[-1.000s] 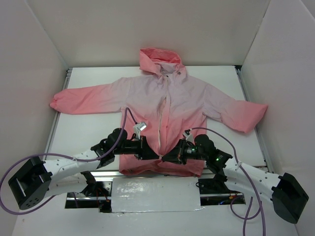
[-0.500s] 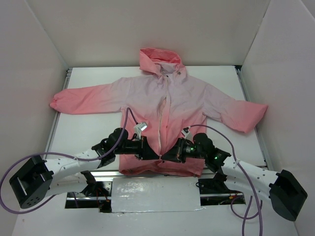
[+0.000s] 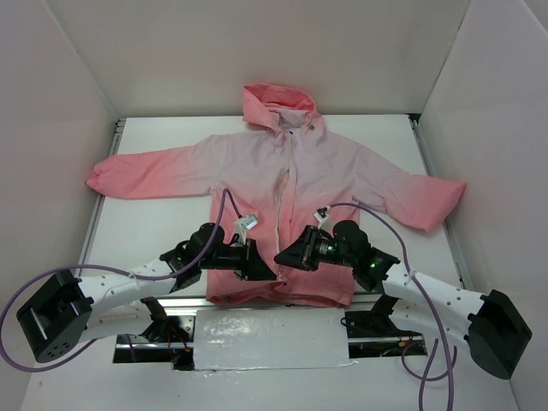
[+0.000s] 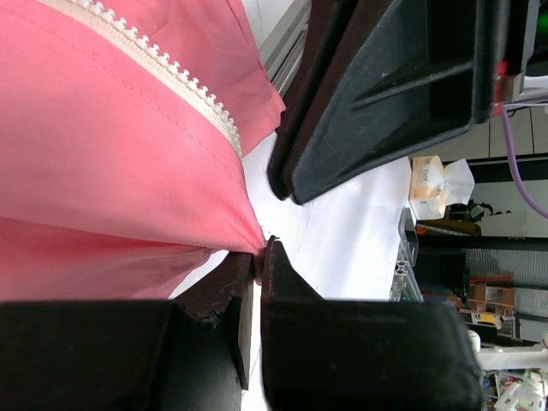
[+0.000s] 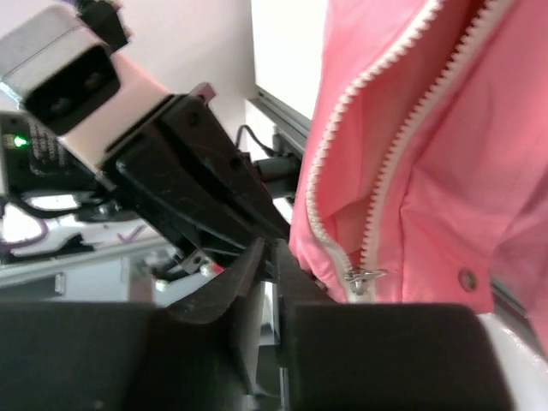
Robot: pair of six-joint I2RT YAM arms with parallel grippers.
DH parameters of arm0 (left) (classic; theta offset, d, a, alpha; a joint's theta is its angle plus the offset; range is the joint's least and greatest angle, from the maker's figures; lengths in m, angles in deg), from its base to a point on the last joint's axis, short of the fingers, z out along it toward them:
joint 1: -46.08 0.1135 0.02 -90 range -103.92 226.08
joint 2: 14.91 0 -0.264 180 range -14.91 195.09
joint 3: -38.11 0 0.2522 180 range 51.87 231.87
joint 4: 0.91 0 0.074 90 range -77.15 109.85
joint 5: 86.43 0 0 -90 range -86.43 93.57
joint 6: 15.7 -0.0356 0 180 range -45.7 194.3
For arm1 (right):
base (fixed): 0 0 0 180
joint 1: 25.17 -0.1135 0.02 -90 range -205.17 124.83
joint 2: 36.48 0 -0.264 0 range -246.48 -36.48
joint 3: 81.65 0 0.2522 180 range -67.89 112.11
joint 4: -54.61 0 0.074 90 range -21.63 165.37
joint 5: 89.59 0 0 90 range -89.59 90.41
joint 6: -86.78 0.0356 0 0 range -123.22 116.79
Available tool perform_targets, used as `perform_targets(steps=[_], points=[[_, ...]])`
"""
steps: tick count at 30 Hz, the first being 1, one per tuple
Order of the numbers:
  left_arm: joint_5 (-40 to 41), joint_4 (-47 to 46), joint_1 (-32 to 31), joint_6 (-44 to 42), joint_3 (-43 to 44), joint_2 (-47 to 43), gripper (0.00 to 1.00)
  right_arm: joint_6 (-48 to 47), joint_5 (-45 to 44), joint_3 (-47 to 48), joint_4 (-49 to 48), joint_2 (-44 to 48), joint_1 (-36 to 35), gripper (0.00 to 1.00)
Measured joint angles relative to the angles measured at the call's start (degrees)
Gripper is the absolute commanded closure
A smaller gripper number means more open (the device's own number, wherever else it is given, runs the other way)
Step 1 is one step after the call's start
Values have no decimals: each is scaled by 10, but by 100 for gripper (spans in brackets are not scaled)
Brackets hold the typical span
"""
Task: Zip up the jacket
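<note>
The pink jacket (image 3: 342, 175) lies flat with its hood at the far side and its light zipper (image 3: 287, 184) open down the front. My left gripper (image 3: 272, 274) is at the hem just left of the zipper, shut on a fold of coral fabric (image 4: 128, 171); its jaws pinch the fabric's edge (image 4: 259, 255). My right gripper (image 3: 279, 257) hovers over the zipper's lower end, facing the left one. In the right wrist view its jaws (image 5: 272, 253) are nearly together with nothing between them. The metal zipper slider (image 5: 364, 276) sits at the bottom of the teeth, just right of the fingers.
White walls enclose the white table (image 3: 154, 231) on three sides. The jacket's sleeves (image 3: 137, 175) spread toward both side walls. A silver-taped panel (image 3: 270, 338) lies at the near edge between the arm bases. The left arm's wrist camera (image 5: 68, 77) is close in front of the right gripper.
My right gripper has lifted off the hem and moved up and left over the zipper line. The left gripper keeps its hold on the hem.
</note>
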Motion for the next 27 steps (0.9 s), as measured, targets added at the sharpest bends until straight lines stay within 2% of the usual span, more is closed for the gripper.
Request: perform_targets(steps=[1, 2, 3, 4, 6, 10, 13, 22, 27], points=[[0, 3, 0, -1, 1, 0, 100, -5, -1, 0, 5, -1, 0, 60], [0, 5, 0, -1, 2, 0, 100, -14, -3, 0, 9, 1, 0, 46], [0, 5, 0, -1, 2, 0, 100, -22, -6, -3, 11, 7, 0, 41], [0, 5, 0, -1, 2, -1, 100, -30, -8, -10, 9, 19, 4, 31], [0, 5, 0, 0, 2, -1, 100, -40, -8, -36, -7, 48, 16, 25], [0, 5, 0, 1, 2, -1, 100, -42, 2, -131, -66, 102, 57, 32], [-1, 4, 0, 2, 2, -1, 100, -43, 23, -177, -104, 98, 61, 38], [-8, -24, 0, 16, 2, 8, 100, -80, 66, -183, -252, 28, 63, 45], [-16, -34, 0, 19, 2, 19, 100, -87, 84, -183, -296, -23, 64, 47]])
